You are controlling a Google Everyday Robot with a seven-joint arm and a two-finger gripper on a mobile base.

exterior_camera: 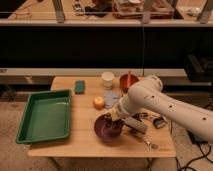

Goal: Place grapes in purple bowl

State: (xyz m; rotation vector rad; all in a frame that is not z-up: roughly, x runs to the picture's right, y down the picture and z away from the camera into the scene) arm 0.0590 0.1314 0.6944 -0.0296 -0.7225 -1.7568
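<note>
The purple bowl stands on the wooden table near its front edge, right of centre. My white arm reaches in from the right. My gripper hangs over the bowl's right half, its tip well above the rim. The grapes do not show as a separate thing. They are hidden at the gripper's tip or against the dark inside of the bowl.
A smooth orange fruit lies just behind the bowl, next to a pale blue cloth. A white cup and an orange-red bowl stand at the back. A green tray is at the left, a teal sponge behind it. Small items lie under my arm.
</note>
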